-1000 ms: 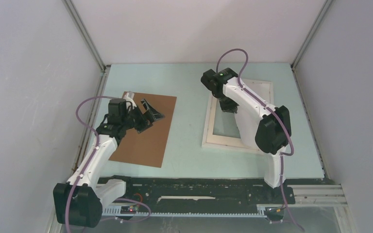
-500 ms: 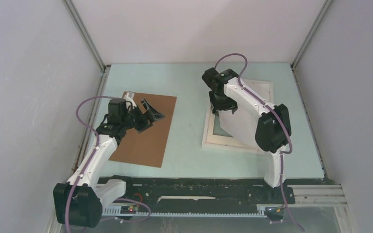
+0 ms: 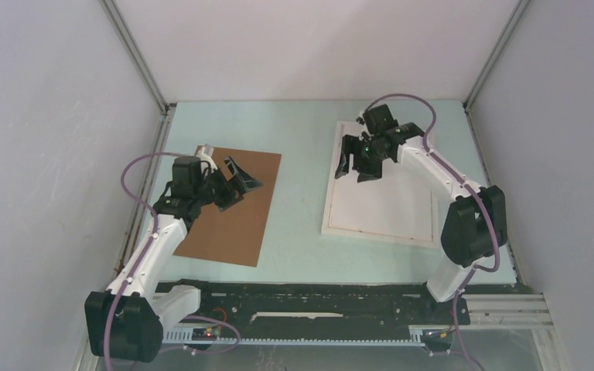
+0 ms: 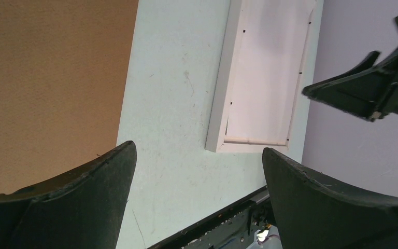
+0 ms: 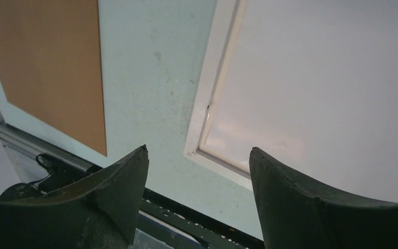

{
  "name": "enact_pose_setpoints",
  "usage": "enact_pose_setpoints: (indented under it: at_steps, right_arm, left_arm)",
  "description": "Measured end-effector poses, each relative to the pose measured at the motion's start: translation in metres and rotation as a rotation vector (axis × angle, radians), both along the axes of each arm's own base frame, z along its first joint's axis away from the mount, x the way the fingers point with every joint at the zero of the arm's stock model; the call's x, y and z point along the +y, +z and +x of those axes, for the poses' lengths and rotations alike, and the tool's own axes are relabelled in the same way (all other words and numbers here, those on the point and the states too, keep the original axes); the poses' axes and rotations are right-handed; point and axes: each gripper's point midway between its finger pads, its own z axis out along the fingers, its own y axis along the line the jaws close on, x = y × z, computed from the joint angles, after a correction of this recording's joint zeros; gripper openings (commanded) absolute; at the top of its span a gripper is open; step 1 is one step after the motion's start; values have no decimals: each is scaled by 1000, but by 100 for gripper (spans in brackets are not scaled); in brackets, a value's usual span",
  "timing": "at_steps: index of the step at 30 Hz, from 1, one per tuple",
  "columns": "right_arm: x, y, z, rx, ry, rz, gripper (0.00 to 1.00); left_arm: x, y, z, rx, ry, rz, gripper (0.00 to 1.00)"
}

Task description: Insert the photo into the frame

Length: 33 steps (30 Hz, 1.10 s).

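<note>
White side up, the photo [image 3: 383, 197] lies flat inside the frame [image 3: 329, 210] at the right. The right gripper [image 3: 358, 168] hovers above its far left part, jaws spread wide, gripping nothing; the left gripper [image 3: 236, 182] gapes empty over the brown board [image 3: 232, 228].

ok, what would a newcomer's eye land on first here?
The white frame right of centre, filled by a plain white sheet, apparently the photo lying face down. The right claw hangs open above the frame's far left corner, holding nothing. On the left, a brown board lies flat with the left claw open above it.
</note>
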Motion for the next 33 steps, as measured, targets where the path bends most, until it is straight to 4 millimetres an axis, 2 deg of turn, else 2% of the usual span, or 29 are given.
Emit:
enact_pose_setpoints:
  at_steps: [4, 7, 13, 17, 23, 26, 29, 33]
  right_arm:
    - [-4, -31, -7, 69, -33, 103, 80]
    - [-19, -44, -1, 99, -91, 163, 83]
    - [-55, -38, 47, 14, -218, 265, 84]
    - [-75, -54, 72, 15, -285, 314, 85]
    - [-96, -78, 97, 43, -343, 321, 84]
    - [-99, -79, 108, 23, -339, 299, 84]
    - [-94, -79, 106, 20, -321, 297, 84]
    - [-88, -91, 96, 46, -306, 302, 83]
  left_arm:
    - [0, 0, 0, -2, 0, 0, 100]
    - [0, 0, 0, -2, -1, 0, 100]
    - [-5, -2, -2, 7, -18, 0, 100]
    - [-8, -4, -3, 15, -33, -2, 100]
    - [-9, -8, -3, 26, -40, 5, 100]
    - [-8, -10, -2, 27, -43, 12, 100]
    - [-8, -14, -2, 38, -41, 18, 100]
    - [-7, -20, -1, 60, -39, 24, 100]
